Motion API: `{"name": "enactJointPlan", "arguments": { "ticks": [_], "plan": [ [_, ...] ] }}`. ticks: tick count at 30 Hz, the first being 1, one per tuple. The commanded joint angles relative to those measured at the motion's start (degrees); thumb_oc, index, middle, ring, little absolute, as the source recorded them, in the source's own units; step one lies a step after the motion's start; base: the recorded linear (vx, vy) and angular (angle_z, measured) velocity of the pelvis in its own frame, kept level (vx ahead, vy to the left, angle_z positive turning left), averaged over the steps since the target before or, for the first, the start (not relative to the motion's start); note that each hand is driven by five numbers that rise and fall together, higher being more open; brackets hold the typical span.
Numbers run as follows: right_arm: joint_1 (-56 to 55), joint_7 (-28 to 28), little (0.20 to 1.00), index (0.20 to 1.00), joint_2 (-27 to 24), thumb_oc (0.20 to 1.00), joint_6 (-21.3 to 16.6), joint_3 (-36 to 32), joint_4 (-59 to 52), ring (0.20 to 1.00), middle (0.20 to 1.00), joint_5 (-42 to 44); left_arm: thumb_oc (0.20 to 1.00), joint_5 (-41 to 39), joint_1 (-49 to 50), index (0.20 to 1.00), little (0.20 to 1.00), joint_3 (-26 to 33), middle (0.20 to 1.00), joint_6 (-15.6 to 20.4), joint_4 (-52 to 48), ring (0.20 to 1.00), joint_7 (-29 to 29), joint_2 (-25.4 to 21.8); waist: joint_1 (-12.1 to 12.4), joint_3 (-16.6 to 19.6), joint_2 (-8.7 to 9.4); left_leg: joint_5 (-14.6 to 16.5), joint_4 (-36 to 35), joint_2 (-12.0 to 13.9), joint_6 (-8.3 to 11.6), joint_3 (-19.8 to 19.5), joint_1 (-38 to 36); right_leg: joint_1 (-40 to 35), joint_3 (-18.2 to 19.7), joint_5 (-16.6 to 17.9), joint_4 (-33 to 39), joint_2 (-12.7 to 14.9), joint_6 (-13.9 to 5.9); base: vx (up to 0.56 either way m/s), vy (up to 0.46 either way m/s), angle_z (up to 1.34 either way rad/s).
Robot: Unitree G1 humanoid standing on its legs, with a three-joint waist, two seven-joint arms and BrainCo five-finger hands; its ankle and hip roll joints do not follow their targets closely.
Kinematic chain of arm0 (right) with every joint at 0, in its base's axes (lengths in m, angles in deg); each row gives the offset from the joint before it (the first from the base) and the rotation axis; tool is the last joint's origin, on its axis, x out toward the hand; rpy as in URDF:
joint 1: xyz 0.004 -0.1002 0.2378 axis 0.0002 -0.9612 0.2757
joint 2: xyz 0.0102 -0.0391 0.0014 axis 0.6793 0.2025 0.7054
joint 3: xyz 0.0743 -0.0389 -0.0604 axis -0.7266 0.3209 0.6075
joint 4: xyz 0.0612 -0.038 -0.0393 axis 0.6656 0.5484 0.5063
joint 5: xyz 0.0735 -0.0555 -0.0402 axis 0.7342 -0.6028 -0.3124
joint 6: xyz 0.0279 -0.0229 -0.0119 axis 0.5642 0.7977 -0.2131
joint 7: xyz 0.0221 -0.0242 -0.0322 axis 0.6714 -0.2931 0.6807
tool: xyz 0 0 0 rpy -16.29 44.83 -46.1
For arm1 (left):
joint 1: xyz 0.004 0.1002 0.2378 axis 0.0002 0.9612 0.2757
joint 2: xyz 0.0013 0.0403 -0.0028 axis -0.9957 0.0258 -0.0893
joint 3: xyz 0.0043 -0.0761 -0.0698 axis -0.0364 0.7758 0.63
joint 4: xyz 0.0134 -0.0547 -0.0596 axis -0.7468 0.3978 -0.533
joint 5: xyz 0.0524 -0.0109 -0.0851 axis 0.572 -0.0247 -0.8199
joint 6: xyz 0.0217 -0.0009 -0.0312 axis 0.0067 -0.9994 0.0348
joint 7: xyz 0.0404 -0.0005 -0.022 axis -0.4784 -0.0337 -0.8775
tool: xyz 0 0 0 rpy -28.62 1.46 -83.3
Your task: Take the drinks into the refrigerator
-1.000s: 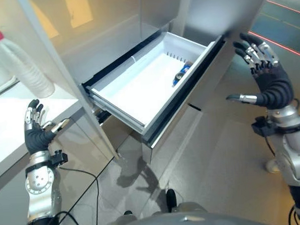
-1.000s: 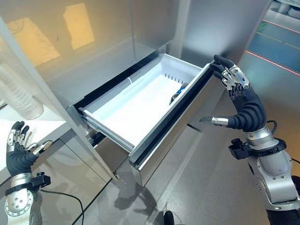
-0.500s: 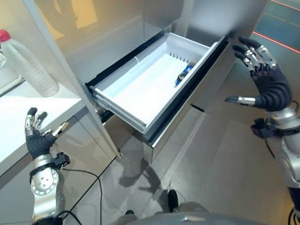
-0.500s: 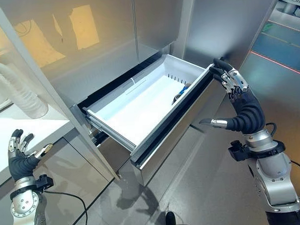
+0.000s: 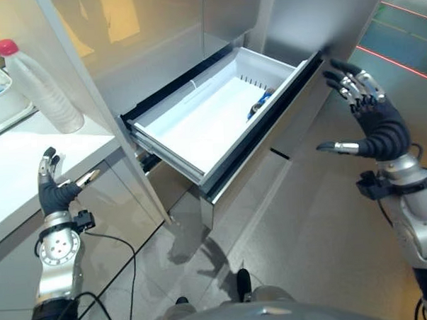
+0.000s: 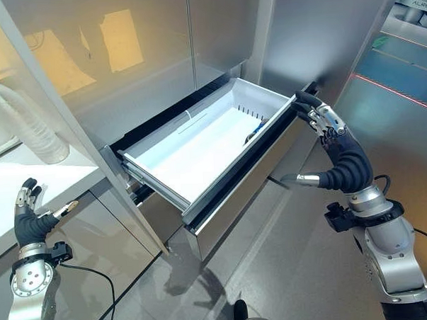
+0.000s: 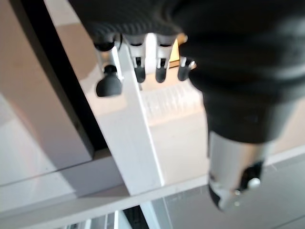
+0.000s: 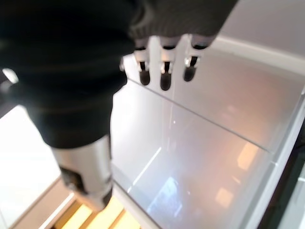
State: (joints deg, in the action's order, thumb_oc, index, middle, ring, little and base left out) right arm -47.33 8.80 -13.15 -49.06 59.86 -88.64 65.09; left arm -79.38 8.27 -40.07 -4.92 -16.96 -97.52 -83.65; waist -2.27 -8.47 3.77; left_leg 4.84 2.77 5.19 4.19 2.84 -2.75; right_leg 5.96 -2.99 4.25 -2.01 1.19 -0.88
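The refrigerator drawer is standing pulled out, with its white bin exposed. A blue drink can is lying inside the bin against the front wall, near the front right corner. The rest of the bin floor is showing white.

The right hand is being held beside the drawer's front right corner, with its fingers spread and straight and the thumb extended apart from them; nothing is being gripped. The fingertips are positioned close to the dark front panel edge, but contact cannot be confirmed.

The left hand is being held upright just off the front edge of the white counter, fingers relaxed and open, with nothing in its grasp.

A clear ribbed plastic bottle with a pink cap is standing upright on the counter, near its right edge and beside the tall white cabinet panel.
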Motion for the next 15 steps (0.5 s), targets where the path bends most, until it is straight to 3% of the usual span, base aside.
{"name": "enactJointPlan", "arguments": {
  "ticks": [1, 10, 14, 15],
  "plan": [
    [2.54, 0.05, 1.000, 1.000, -1.42, 1.000, -0.85, -0.07, -0.93, 1.000, 1.000, 3.11, 1.000, -2.58, -13.63, 1.000, 1.000, 9.88, 1.000, 0.87, 9.08, 1.000, -5.75, -15.08, -0.62, -0.36, 0.90, 6.43, 6.06, -3.17, -3.04, 0.64, -0.96, -6.30, -0.89, -12.09, -8.53, 3.67, -5.94, 0.01, 0.008, -0.04],
    [1.57, 0.05, 1.000, 1.000, -2.17, 1.000, -0.72, -0.98, -0.57, 1.000, 1.000, 2.35, 1.000, -3.24, -11.89, 1.000, 1.000, 10.96, 1.000, 1.39, 3.94, 1.000, -3.31, -18.30, -0.22, -0.14, 0.91, 6.32, 5.71, -3.19, -2.93, 0.57, -1.28, -7.27, -0.68, -11.94, -7.08, 3.58, -5.88, 0.01, 0.003, -0.03],
    [1.31, -0.08, 1.000, 1.000, -1.72, 1.000, -0.59, -1.67, -0.27, 1.000, 1.000, 1.88, 1.000, -3.78, -10.14, 1.000, 1.000, 11.62, 1.000, 2.29, -0.98, 1.000, -2.29, -16.03, 0.07, -0.32, 0.81, 6.20, 5.57, -3.31, -2.89, 0.31, -1.24, -7.27, -0.93, -12.04, -7.24, 3.66, -5.82, -0.01, -0.001, -0.04],
    [1.06, 0.22, 1.000, 1.000, -1.23, 1.000, -0.41, -2.30, -0.59, 1.000, 1.000, 1.77, 1.000, -4.74, -8.88, 1.000, 1.000, 11.89, 1.000, 2.80, -4.00, 1.000, -1.61, -12.89, 0.20, -0.38, 0.76, 6.19, 5.54, -3.40, -2.95, 0.11, -1.21, -7.29, -0.95, -12.11, -7.27, 3.71, -5.66, -0.01, -0.005, 0.06]
  ]
}}
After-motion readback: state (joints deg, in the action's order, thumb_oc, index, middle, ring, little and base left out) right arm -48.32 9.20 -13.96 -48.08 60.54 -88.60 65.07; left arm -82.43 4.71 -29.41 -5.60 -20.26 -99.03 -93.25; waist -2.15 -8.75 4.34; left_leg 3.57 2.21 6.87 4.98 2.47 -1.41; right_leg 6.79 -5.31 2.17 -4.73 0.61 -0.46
